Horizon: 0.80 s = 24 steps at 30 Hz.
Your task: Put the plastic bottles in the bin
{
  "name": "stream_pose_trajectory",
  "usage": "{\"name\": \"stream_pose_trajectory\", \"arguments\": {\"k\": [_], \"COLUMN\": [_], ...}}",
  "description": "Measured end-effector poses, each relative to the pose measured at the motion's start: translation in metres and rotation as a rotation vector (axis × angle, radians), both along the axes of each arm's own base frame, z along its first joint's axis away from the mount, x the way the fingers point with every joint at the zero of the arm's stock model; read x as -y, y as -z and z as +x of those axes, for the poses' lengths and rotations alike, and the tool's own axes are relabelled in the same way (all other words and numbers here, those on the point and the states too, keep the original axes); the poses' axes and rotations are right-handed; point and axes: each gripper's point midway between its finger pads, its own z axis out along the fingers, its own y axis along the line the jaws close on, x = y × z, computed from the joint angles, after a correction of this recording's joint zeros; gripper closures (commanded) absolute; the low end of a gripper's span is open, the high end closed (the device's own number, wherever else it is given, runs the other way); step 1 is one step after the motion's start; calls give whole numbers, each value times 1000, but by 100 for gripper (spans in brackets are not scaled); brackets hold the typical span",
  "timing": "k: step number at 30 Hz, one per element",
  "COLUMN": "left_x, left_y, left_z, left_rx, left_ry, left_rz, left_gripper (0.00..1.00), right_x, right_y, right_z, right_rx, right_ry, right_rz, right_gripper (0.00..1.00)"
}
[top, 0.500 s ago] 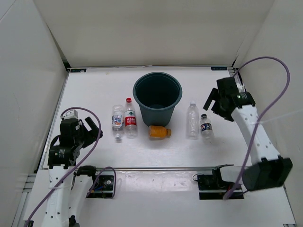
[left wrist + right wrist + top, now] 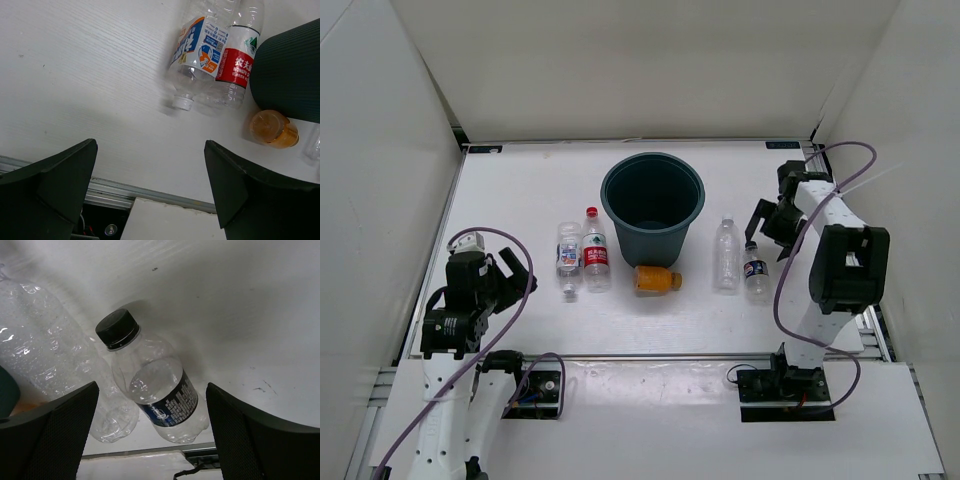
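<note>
Where the top camera looked down on the bench (image 2: 520, 190), we saw the bin (image 2: 650, 248) standing upright toward the back middle, with all five bottles lying outside it. To its left lay the blue-white labelled bottle (image 2: 568, 258), touching the red-labelled bottle (image 2: 594, 253). The orange bottle (image 2: 657, 279) lay just in front of the bin's wall. To the right lay the plain clear bottle (image 2: 726, 255) and, just beside it, the black-capped bottle (image 2: 756, 271). The left gripper (image 2: 515, 268) hung with jaws spread near the front-left, well apart from the bottles, with bare bench around it. The right gripper (image 2: 762, 228), also spread, sat just behind the black cap, near the bench's right edge.

From the left wrist, we read white Chinese characters and the word NONGFU on the red label. The blue-white label carried an orange patch and print too fine to read. Its white cap pointed toward the near edge, where a metal rail (image 2: 115, 192) ran. Bare bench separated the fingers from both bottles.

From the right wrist, the black-capped bottle lay framed between the spread fingers, and neither appeared to touch it. Its dark blue label bore white print too blurred to read. The unlabelled clear bottle lay against its left side.
</note>
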Motion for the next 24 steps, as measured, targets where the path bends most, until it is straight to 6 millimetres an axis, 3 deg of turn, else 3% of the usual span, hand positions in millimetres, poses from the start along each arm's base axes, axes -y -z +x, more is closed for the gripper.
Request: {"name": "stream_pose_trajectory", "arguments": {"k": [15, 19, 20, 24], "left_x": [0, 0, 0, 0], "left_y": [0, -1, -1, -3], "left_z": [0, 0, -1, -1], "left_rx": [0, 5, 8, 18], "left_ry": [0, 0, 0, 0], "left_rz": [0, 0, 0, 0], "left_gripper": [0, 0, 0, 0], "right_x": [0, 2, 4, 17], "right_y": [43, 54, 55, 52], "right_z": [-6, -14, -16, -17], "right_rx": [-127, -173, -179, -173], "right_ry": [-20, -1, 12, 73], "right_rz": [16, 57, 70, 99], "right_gripper": [16, 34, 46, 60]}}
